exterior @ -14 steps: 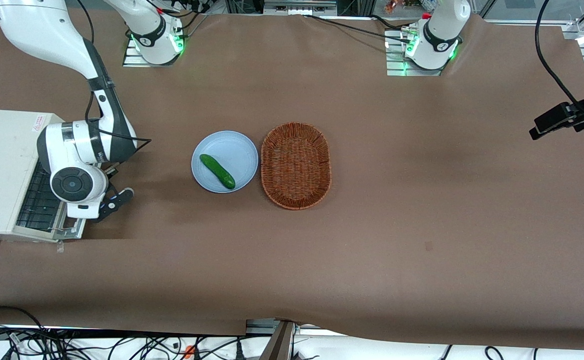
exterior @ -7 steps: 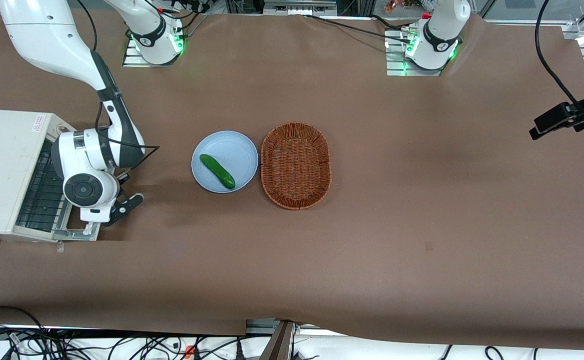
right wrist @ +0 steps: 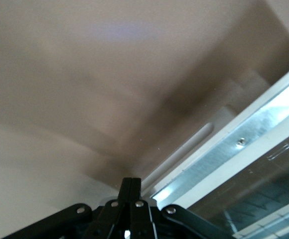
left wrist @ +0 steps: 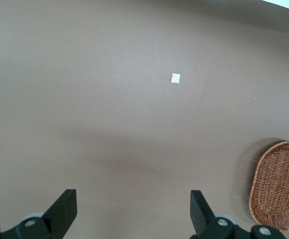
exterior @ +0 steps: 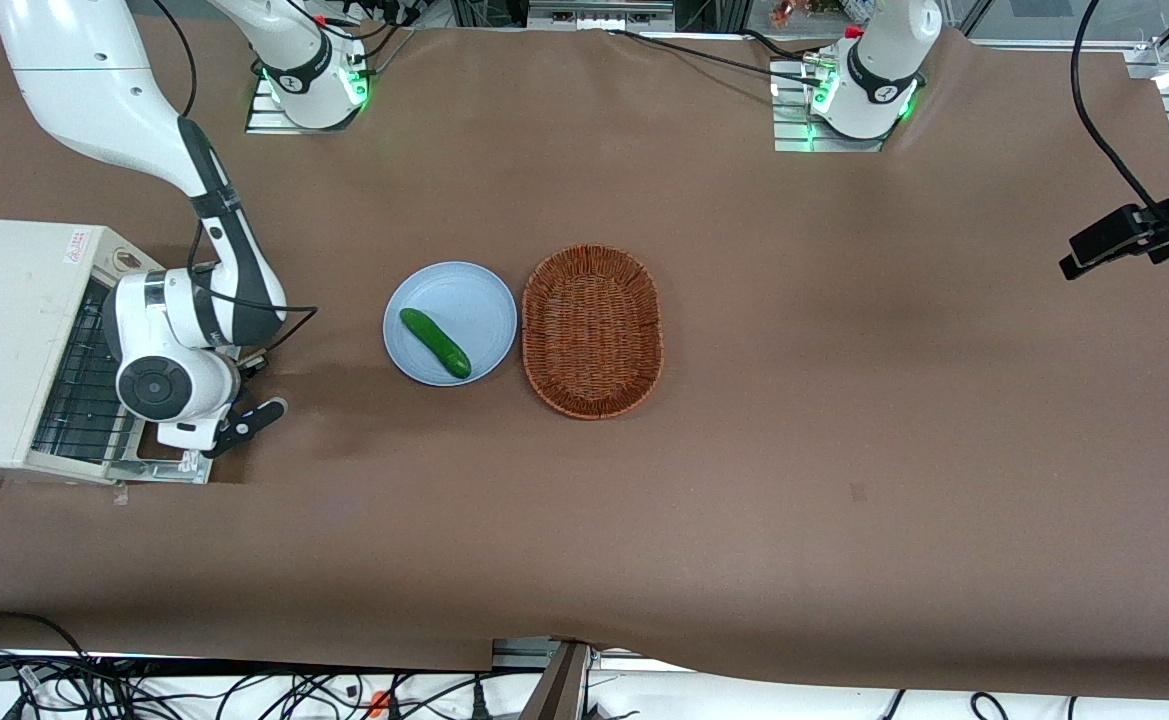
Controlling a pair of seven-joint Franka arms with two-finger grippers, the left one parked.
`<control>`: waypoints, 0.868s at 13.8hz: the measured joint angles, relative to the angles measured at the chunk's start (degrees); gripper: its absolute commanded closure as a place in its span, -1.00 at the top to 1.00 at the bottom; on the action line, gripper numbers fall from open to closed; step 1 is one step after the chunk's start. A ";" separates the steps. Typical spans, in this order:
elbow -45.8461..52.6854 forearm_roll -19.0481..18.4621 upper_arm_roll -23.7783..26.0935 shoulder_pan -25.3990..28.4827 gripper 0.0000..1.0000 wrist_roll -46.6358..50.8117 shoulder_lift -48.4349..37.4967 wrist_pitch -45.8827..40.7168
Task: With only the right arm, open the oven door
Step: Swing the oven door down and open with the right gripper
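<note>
The cream-white oven (exterior: 4, 330) stands at the working arm's end of the table, its wire rack (exterior: 79, 385) exposed. The oven door (exterior: 159, 468) hangs open and low in front of the oven, mostly hidden under my right arm's wrist (exterior: 156, 385). My gripper (exterior: 187, 458) sits at the door's outer edge. In the right wrist view the gripper (right wrist: 131, 185) has its fingers pressed together with nothing between them, just over the door's silver frame (right wrist: 234, 154) and pale bar handle (right wrist: 184, 149).
A light blue plate (exterior: 464, 290) holding a green cucumber (exterior: 435, 343) lies mid-table, with a brown wicker basket (exterior: 592, 330) beside it, toward the parked arm. The basket also shows in the left wrist view (left wrist: 279, 186).
The wrist has moved mainly downward. The door's outer edge has swung further out and down, baring more of the rack.
</note>
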 measured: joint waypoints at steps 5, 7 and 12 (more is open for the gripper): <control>0.86 7.22 -0.54 -2.07 -1.00 2.38 0.97 0.53; 0.92 9.62 -0.92 -2.55 -1.00 3.91 1.01 0.44; 0.84 15.94 -2.50 -3.58 -1.00 11.18 1.03 -4.70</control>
